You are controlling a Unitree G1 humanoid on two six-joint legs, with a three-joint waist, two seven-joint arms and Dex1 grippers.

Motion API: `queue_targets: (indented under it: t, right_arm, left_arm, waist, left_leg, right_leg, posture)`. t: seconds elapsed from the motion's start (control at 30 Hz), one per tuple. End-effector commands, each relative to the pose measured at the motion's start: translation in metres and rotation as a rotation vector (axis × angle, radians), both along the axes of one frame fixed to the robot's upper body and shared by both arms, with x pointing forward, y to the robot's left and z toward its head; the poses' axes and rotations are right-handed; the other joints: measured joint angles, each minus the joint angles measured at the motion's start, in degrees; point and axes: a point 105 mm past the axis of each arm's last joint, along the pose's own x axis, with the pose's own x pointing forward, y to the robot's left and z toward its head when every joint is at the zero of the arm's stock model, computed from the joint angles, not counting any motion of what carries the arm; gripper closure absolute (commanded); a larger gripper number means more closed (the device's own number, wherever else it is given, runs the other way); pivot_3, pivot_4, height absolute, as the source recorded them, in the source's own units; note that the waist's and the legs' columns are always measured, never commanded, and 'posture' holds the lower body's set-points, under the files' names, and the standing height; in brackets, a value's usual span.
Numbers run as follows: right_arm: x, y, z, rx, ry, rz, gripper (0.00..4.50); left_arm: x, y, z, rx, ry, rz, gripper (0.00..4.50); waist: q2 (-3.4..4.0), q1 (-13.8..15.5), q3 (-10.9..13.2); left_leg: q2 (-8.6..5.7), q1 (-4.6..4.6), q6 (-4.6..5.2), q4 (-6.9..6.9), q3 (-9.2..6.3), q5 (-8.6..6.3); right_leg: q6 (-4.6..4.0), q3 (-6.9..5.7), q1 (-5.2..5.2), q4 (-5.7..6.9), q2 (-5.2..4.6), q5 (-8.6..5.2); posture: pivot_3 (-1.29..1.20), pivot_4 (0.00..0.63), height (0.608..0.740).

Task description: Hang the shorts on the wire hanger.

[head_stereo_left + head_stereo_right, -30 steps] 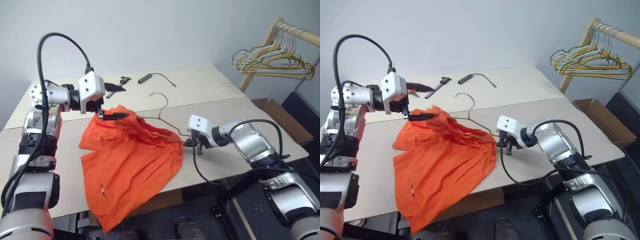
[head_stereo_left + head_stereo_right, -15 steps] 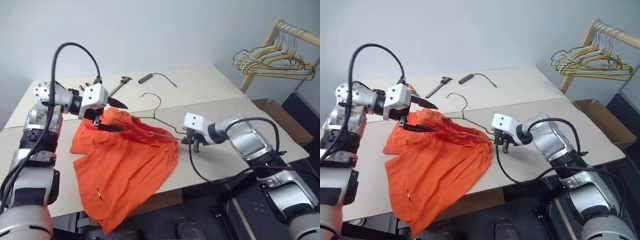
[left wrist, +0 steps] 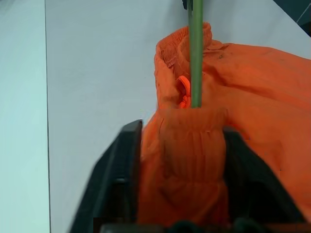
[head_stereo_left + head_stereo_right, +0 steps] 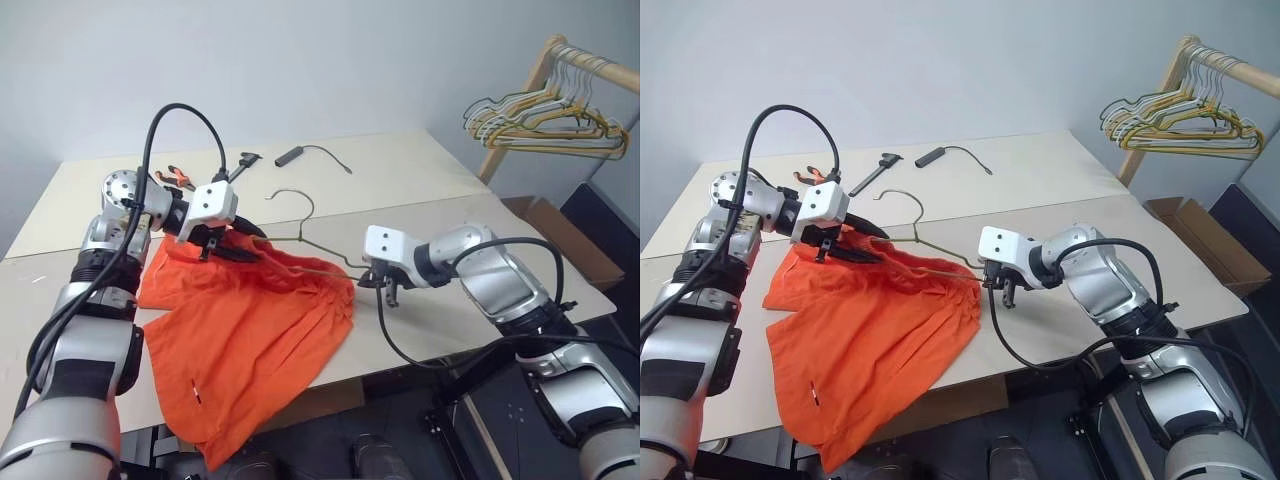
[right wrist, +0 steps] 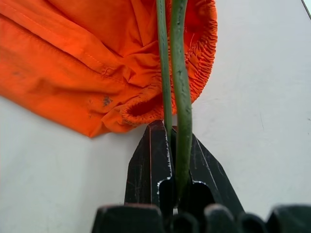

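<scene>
Much of the hanger (image 4: 300, 235) is hidden under the shorts (image 4: 250, 330), whose lower part is draped over the near edge of the pale bench (image 4: 420, 180); a rack of bunched hangers (image 4: 545, 115) is seen at the right by a grey wall. The waistband at the shorts' far end is bracketed by the left end effector (image 4: 240, 238), its fingers (image 3: 121, 184) partly closed with gathered fabric between them. The hanger's wire corner at the shorts' right edge is clamped by the fully closed right end effector (image 4: 990, 285).
</scene>
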Motion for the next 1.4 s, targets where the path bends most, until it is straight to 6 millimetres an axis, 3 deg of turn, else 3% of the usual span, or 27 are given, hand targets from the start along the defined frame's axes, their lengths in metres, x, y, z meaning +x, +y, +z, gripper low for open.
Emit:
queue_targets:
  t: [0.03, 0.13, 0.43, 0.6, 0.77, 0.9, 1.03, 1.1, 1.17, 1.27, 1.4]
  right_arm:
    - [0.003, -0.001, 0.010, -0.010, -0.059, 0.003, 4.50]
    - [0.004, 0.000, 0.008, -0.017, -0.070, 0.003, 4.50]
    - [0.004, 0.007, 0.013, 0.017, -0.174, 0.051, 4.50]
    - [0.007, 0.001, 0.026, 0.095, -0.204, -0.007, 3.03]
    - [0.020, -0.036, 0.048, 0.184, -0.232, -0.152, 1.26]
    - [0.015, -0.063, 0.072, 0.319, -0.211, -0.251, 0.01]
    - [-0.004, -0.082, 0.082, 0.456, -0.191, -0.311, 0.01]
    - [-0.015, -0.088, 0.076, 0.520, -0.146, -0.347, 0.01]
    - [-0.024, -0.093, 0.058, 0.557, -0.072, -0.398, 0.01]
    - [-0.035, -0.084, 0.022, 0.604, 0.032, -0.442, 0.01]
    - [-0.034, -0.039, -0.021, 0.660, 0.133, -0.458, 0.01]
  left_arm:
    - [0.001, -0.002, 0.017, 0.000, -0.056, -0.020, 3.67]
    - [0.000, 0.000, 0.013, 0.016, -0.045, -0.023, 4.49]
    - [0.000, 0.007, 0.005, 0.085, -0.070, -0.019, 4.49]
    - [0.001, 0.011, 0.012, 0.067, -0.097, -0.003, 4.49]
    - [0.005, 0.013, 0.011, 0.063, -0.104, 0.024, 4.49]
    - [0.010, 0.012, 0.014, 0.037, -0.123, 0.058, 4.49]
    - [0.012, 0.012, 0.017, 0.020, -0.143, 0.070, 4.49]
    - [0.014, 0.011, 0.017, 0.013, -0.150, 0.084, 4.49]
    - [0.015, 0.011, 0.018, 0.006, -0.158, 0.088, 4.49]
    - [0.016, 0.010, 0.021, -0.016, -0.168, 0.096, 4.49]
    - [0.015, 0.010, 0.022, -0.031, -0.169, 0.097, 4.49]
  waist:
    - [0.00, 0.00, 0.00]
    - [0.00, 0.00, 0.00]
    - [0.00, 0.00, 0.00]
    - [0.00, -0.01, 0.00]
    - [0.00, 0.18, 0.00]
    - [0.00, 0.16, 0.00]
    - [-0.01, 0.23, 0.00]
    - [-0.01, 0.19, 0.00]
    - [-0.03, 0.28, -0.02]
    - [-0.05, 0.20, -0.03]
    - [-0.04, -0.29, -0.03]
  left_leg:
    - [0.00, 0.00, 0.00, 0.00, 0.00, 0.00]
    - [0.00, 0.00, 0.00, 0.02, 0.00, 0.00]
    - [0.00, 0.00, 0.00, 0.02, 0.00, 0.00]
    - [0.00, -0.02, 0.00, 0.02, 0.00, 0.00]
    - [0.00, -0.01, 0.00, 0.05, -0.02, 0.00]
    - [0.00, -0.05, 0.02, 0.04, -0.04, -0.01]
    - [0.01, -0.10, 0.04, 0.04, -0.11, -0.02]
    - [0.00, -0.09, 0.04, 0.06, -0.10, -0.02]
    - [0.00, -0.05, 0.05, 0.06, -0.13, -0.03]
    - [0.01, -0.04, 0.05, 0.06, -0.16, -0.04]
    - [0.00, 0.09, 0.05, 0.05, -0.09, -0.03]
  right_leg:
    - [0.00, 0.00, 0.00, 0.00, 0.00, 0.00]
    - [0.00, 0.00, 0.00, 0.00, 0.00, 0.00]
    - [0.00, 0.00, 0.00, -0.01, 0.00, 0.00]
    - [0.00, 0.00, -0.02, 0.00, 0.00, 0.00]
    - [0.01, -0.01, 0.01, -0.02, -0.01, 0.00]
    - [0.01, -0.04, 0.01, -0.03, -0.02, 0.01]
    - [0.02, -0.09, 0.02, -0.02, -0.02, 0.01]
    - [0.02, -0.06, 0.01, -0.04, -0.02, 0.01]
    - [0.02, -0.06, 0.04, -0.07, -0.02, 0.01]
    - [0.03, -0.07, 0.07, -0.07, 0.00, 0.01]
    - [0.02, 0.08, 0.05, 0.02, 0.02, 0.01]
  posture:
    - [-0.10, 0.000, 0.740]
    - [-0.10, 0.000, 0.740]
    - [-0.10, 0.000, 0.740]
    - [-0.10, 0.000, 0.740]
    - [-0.11, 0.000, 0.740]
    - [-0.12, 0.000, 0.740]
    - [-0.11, 0.000, 0.740]
    - [-0.11, 0.000, 0.740]
    - [-0.11, 0.000, 0.740]
    - [-0.11, 0.000, 0.740]
    - [-0.11, 0.000, 0.740]
